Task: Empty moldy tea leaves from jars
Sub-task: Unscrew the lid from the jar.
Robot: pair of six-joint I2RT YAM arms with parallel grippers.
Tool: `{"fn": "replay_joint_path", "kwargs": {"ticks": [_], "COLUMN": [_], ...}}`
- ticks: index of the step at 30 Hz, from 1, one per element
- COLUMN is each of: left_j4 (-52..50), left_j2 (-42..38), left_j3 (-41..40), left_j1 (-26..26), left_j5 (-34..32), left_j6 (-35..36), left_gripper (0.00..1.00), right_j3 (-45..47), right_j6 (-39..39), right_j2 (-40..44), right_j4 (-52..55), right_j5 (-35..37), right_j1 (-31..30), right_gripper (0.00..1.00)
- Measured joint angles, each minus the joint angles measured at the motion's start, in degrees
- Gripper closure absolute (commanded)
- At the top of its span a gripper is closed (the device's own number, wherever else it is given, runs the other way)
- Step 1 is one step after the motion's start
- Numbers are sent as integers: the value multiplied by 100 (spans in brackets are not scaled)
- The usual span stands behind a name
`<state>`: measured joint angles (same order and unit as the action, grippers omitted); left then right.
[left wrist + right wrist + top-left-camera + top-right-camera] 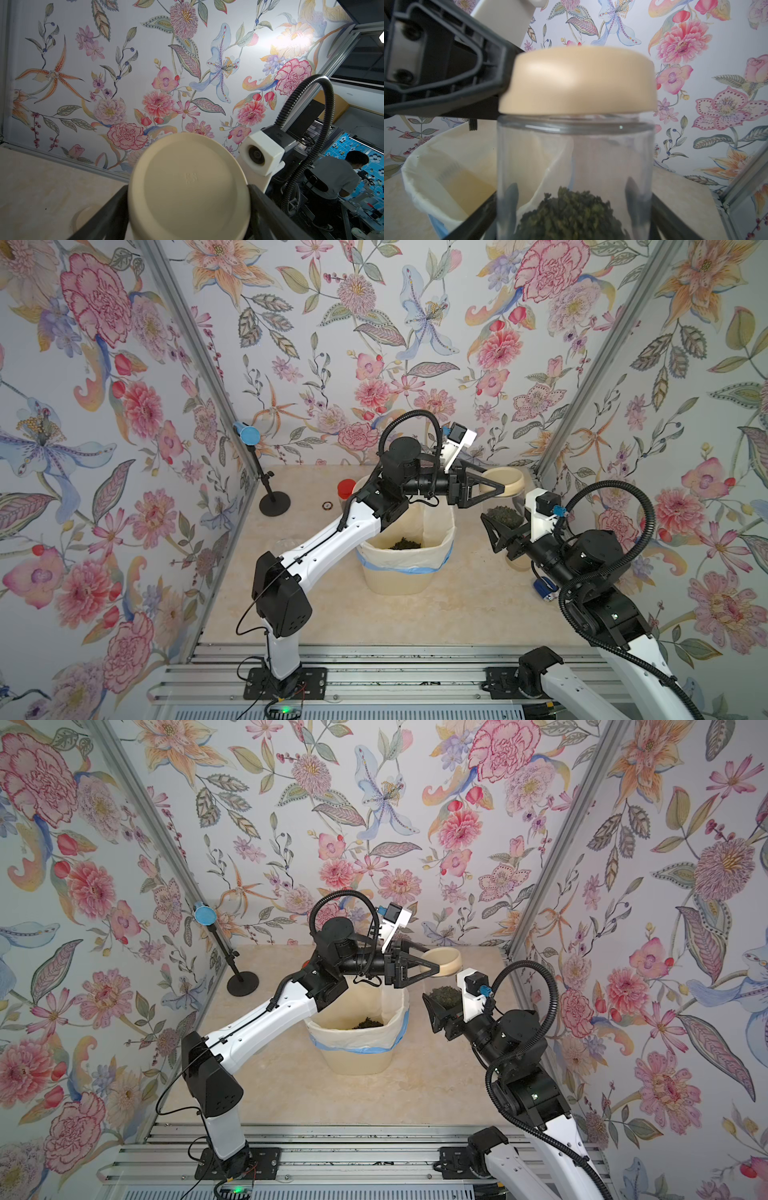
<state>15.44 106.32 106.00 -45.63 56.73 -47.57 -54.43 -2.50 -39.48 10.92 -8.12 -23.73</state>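
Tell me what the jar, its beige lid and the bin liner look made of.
The jar seems clear glass or hard plastic, glossy: tea leaves show through. The beige lid is likely moulded plastic, matte with soft sheen. The bin liner is thin white plastic film, creased and folded over the rim.

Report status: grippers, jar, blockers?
Left gripper shut on lid, at jar mouth. Right gripper shut on jar, tea leaves inside. Bin alongside, path looks clear.

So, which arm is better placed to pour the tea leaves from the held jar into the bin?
Right. The right gripper is closed on the clear jar with the tea leaves, beside the lined bin. The left gripper holds only the beige lid.
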Motion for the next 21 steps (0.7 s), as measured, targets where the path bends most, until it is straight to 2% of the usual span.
{"fn": "replay_joint_path", "kwargs": {"ticks": [8, 21], "left_j4": [1029, 2149], "left_j2": [-20, 109], "left_j3": [-400, -420], "left_j1": [179, 271], "left_j5": [481, 914], "left_j6": [-785, -1429], "left_gripper": [23, 25], "right_j3": [-48, -177], "right_j6": [-20, -15], "right_j2": [-28, -24], "right_j4": [-2, -116], "right_j5": [-420, -774], "right_j1": [90, 133], "right_gripper": [51, 52]}}
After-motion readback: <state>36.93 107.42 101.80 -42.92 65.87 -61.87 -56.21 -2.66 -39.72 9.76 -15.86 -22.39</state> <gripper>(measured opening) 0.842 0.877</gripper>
